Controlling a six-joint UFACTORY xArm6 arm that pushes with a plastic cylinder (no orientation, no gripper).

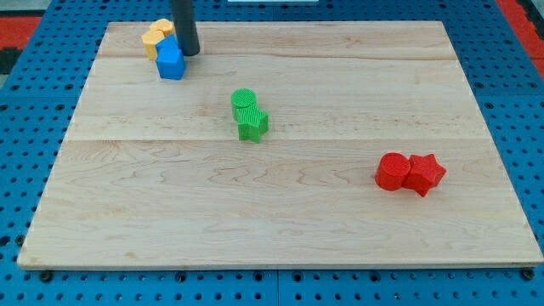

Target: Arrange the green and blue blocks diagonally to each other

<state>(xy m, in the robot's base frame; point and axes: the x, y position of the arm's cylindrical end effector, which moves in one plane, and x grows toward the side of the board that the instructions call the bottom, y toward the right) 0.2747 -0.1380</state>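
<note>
My tip (189,53) beside blue block (171,61)

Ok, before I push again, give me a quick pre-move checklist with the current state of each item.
1. My tip located: ok, at the view's top left, right beside the blue block on its upper-right side.
2. Tip touching the blue block: cannot tell, they look adjacent.
3. Blue block free to move alone: not ok, the yellow blocks sit right against it.
4. Green blocks located: ok, two together near the board's centre, apart from the blue block.
5. Red blocks out of the way: ok, at the view's right.
6. Blocks safely on the wooden board: ok, though blue and yellow are near the top edge.
</note>
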